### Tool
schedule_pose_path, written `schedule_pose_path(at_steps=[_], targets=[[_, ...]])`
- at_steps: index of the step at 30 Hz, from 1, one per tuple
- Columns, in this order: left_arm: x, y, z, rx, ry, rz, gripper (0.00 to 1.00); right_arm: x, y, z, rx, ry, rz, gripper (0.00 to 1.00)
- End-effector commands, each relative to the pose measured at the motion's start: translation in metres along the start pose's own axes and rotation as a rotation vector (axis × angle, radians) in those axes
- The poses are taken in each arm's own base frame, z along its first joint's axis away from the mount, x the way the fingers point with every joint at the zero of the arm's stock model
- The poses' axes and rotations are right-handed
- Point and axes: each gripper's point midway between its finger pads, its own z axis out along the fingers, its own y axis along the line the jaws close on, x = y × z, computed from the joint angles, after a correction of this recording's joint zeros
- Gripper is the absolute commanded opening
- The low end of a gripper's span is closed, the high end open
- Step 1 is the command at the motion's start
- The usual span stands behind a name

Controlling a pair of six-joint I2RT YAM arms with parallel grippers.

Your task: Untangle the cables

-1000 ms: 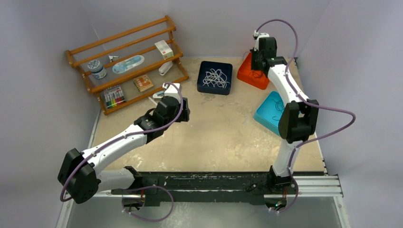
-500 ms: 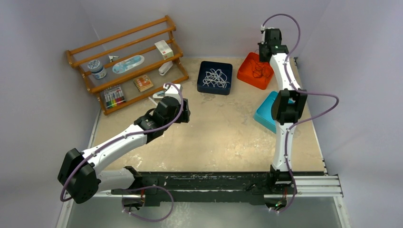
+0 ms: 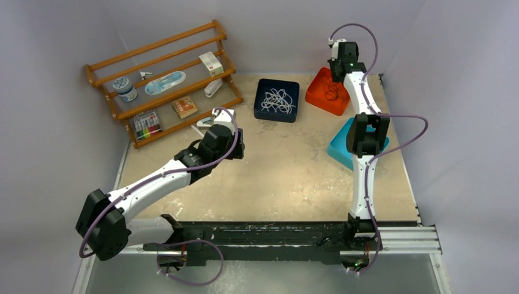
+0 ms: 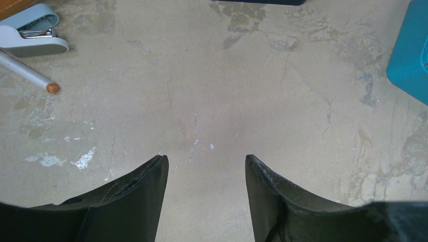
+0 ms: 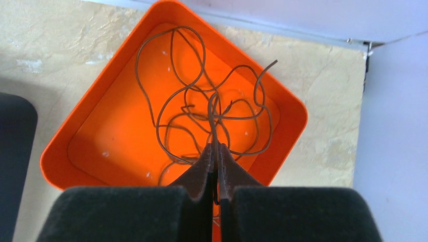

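Thin brown cables [image 5: 202, 101] lie in loose loops in the orange tray [image 5: 96, 121] at the back right [image 3: 319, 97]. My right gripper [image 5: 216, 147] hangs over that tray, shut on one brown cable strand that runs from between its fingertips down into the loops. In the top view the right gripper [image 3: 338, 72] sits at the tray's far edge. White cables [image 3: 278, 100] lie tangled in the dark blue tray [image 3: 262, 111]. My left gripper [image 4: 206, 159] is open over bare table, nothing between its fingers; the top view shows the left gripper [image 3: 231, 144] left of centre.
A teal tray [image 3: 340, 152] sits at the right behind my right arm, its corner [image 4: 411, 45] in the left wrist view. A wooden rack [image 3: 162, 79] with small items stands at the back left. A stapler [image 4: 30, 36] and a pen [image 4: 28, 75] lie near it.
My right arm has stretched out straighter over the orange tray, its elbow swinging in to the left while the wrist stays above the tray. The left arm has not moved.
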Motion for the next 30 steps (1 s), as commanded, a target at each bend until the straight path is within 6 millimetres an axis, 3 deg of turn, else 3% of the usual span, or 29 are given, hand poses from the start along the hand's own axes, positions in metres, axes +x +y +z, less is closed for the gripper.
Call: schedule_pose_path(at_steps=[1, 17, 30], targets=[[-0.017, -0.002, -0.001, -0.004, -0.047, -0.001, 0.57, -0.04, -0.004, -0.009, -0.008, -0.145, -0.076, 0.0], [-0.013, -0.002, 0.005, -0.012, -0.03, 0.007, 0.57, -0.029, 0.045, 0.009, -0.251, -0.196, -0.121, 0.0], [-0.008, -0.004, 0.01, -0.004, -0.01, 0.012, 0.56, 0.034, 0.045, 0.034, -0.198, -0.018, -0.105, 0.0]])
